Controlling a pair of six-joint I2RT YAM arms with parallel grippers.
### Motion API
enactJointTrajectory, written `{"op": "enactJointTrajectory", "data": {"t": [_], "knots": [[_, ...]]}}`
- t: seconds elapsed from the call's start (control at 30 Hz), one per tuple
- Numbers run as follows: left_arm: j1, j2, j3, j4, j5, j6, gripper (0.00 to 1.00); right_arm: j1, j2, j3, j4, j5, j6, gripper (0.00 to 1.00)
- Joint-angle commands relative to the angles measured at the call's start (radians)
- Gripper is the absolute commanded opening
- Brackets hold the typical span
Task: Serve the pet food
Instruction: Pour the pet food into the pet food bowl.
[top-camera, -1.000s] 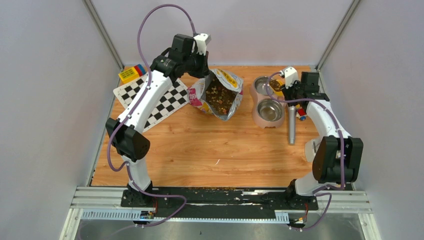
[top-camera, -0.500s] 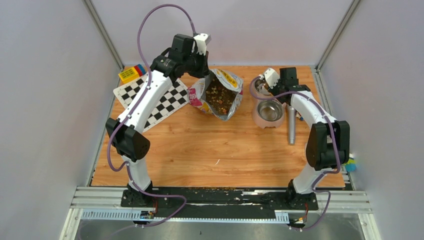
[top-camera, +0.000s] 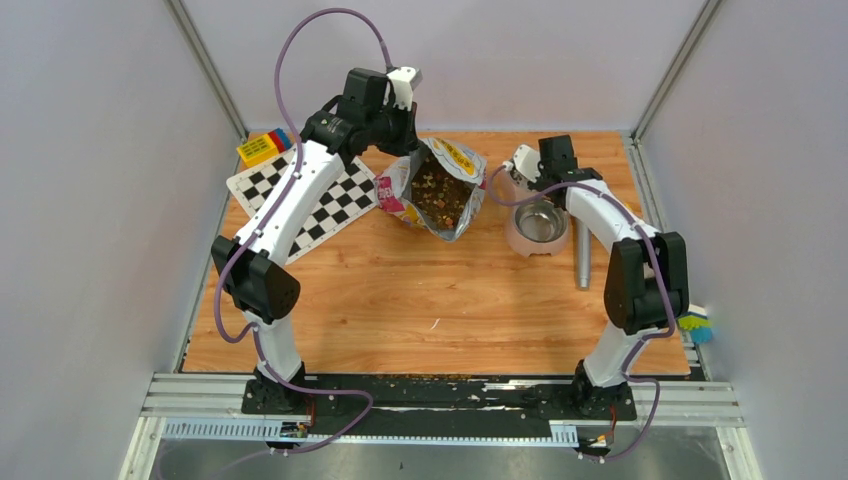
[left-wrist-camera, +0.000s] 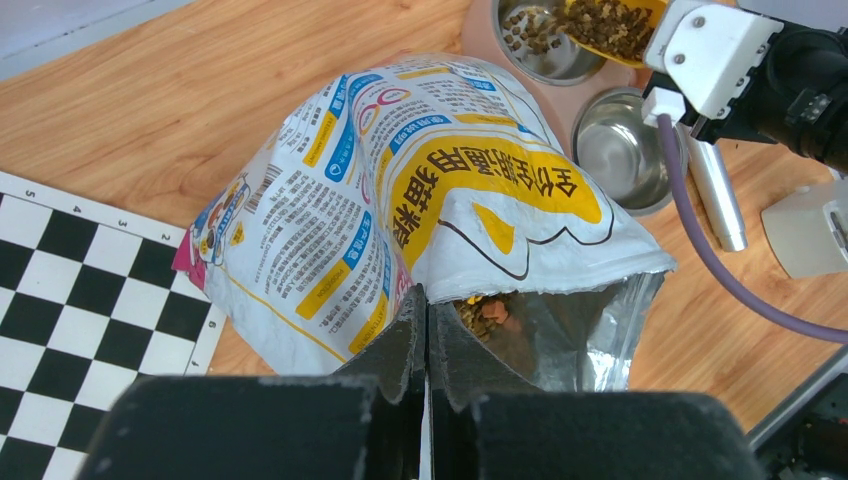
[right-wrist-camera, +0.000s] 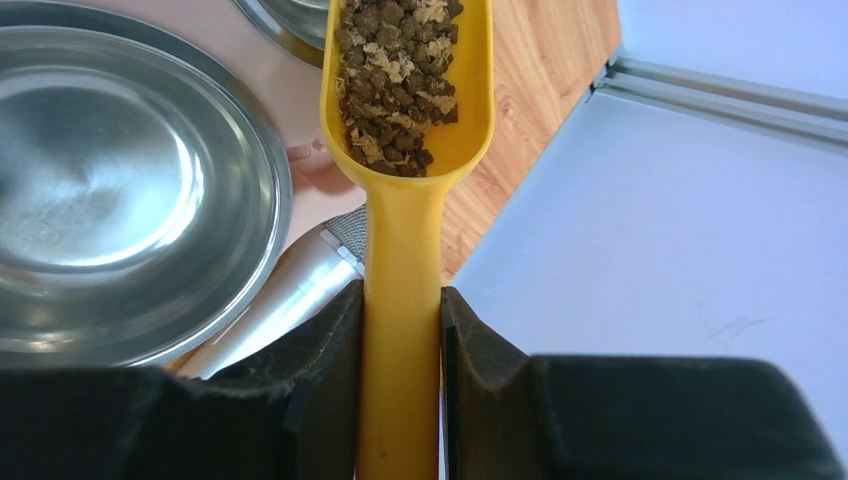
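The pet food is brown kibble. A heap fills the yellow scoop (right-wrist-camera: 405, 250), some lies in the far steel bowl (left-wrist-camera: 530, 25), and more shows in the open cartoon bag (top-camera: 440, 195). My right gripper (right-wrist-camera: 402, 310) is shut on the scoop's handle and holds the loaded scoop (left-wrist-camera: 610, 20) over the far bowl's edge; in the top view the right gripper (top-camera: 535, 170) hides that bowl. The near steel bowl (right-wrist-camera: 100, 190) is empty. My left gripper (left-wrist-camera: 427, 300) is shut on the bag's rim (left-wrist-camera: 520, 280), holding its mouth open at the back of the table, as the top view of the left gripper (top-camera: 400, 125) shows.
Both bowls sit in a pink stand (top-camera: 515, 240). A silver cylinder (top-camera: 582, 255) lies just right of it. A checkerboard (top-camera: 310, 200) and a yellow box (top-camera: 262, 147) are at the back left. Grey walls enclose the table.
My right arm has swung left, turning the scoop at the far bowl's edge. The left arm and the bag have not moved.
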Motion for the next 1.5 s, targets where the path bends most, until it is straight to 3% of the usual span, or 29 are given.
{"op": "enactJointTrajectory", "data": {"t": [0.0,0.6,1.1,1.33,1.47], "knots": [[0.021,-0.044,0.03,0.056,-0.028,-0.01,0.0,0.034,0.002,0.047,0.02,0.107,-0.082,0.0],[0.022,-0.056,0.016,0.062,-0.03,-0.011,0.0,0.15,0.006,-0.051,0.207,0.35,-0.43,0.0],[0.022,-0.07,0.006,0.065,-0.034,-0.004,0.0,0.191,-0.009,-0.105,0.34,0.414,-0.669,0.0],[0.022,-0.066,0.013,0.064,-0.029,-0.007,0.0,0.193,-0.005,-0.111,0.356,0.443,-0.69,0.0],[0.022,-0.071,0.028,0.057,-0.029,-0.002,0.0,0.179,-0.038,-0.03,0.198,0.405,-0.507,0.0]]}}
